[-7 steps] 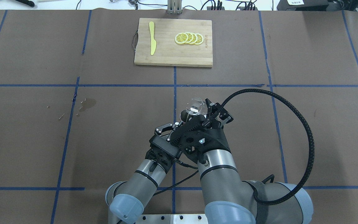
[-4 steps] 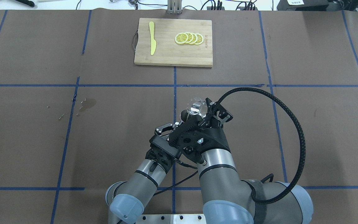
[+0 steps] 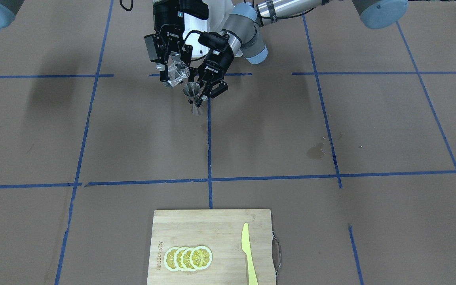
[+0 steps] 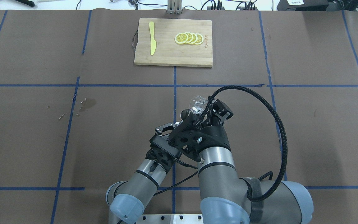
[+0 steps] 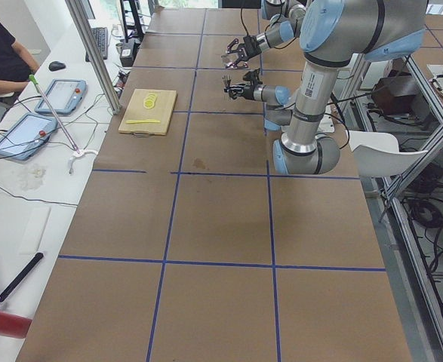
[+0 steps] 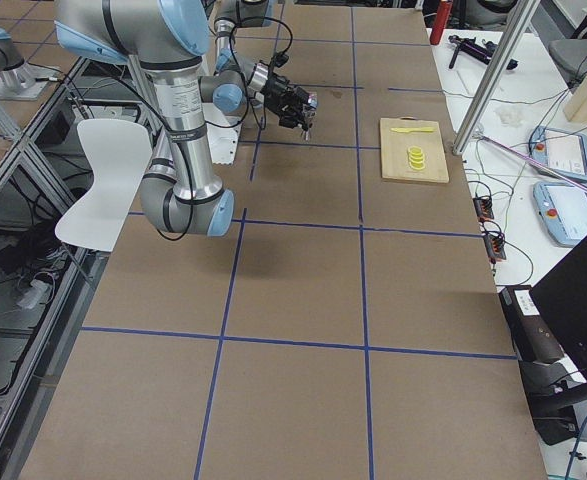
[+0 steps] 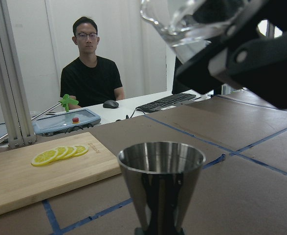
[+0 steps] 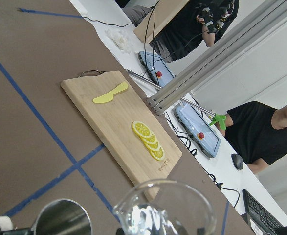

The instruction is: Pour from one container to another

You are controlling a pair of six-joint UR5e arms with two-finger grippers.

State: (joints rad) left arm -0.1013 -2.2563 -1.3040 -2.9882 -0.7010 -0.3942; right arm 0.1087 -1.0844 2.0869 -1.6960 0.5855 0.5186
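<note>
My right gripper (image 3: 175, 68) is shut on the small clear glass cup (image 3: 177, 72), which hangs tilted in the air near the table's middle. Just below and beside it stands the silver hourglass jigger (image 3: 192, 95), upright off the table, with my left gripper (image 3: 198, 100) shut on its waist. From overhead the cup (image 4: 197, 104) lies just beyond the jigger's mouth (image 4: 185, 114). The left wrist view shows the jigger's open top (image 7: 161, 159) and the tilted cup (image 7: 182, 19) above it. I see no stream between them. In the right wrist view, the cup's rim (image 8: 165, 205) sits beside the jigger (image 8: 62, 218).
A wooden cutting board (image 4: 172, 56) with lemon slices (image 4: 189, 38) and a yellow knife (image 4: 152, 37) lies at the far edge. A wet stain (image 4: 87, 104) marks the paper at left. A person (image 7: 90, 73) sits beyond the table with tablets (image 5: 40, 113).
My right wrist has rolled, tipping the glass cup further over toward the jigger, and its cable loop has swung in toward the middle. The left arm and jigger have stayed still.
</note>
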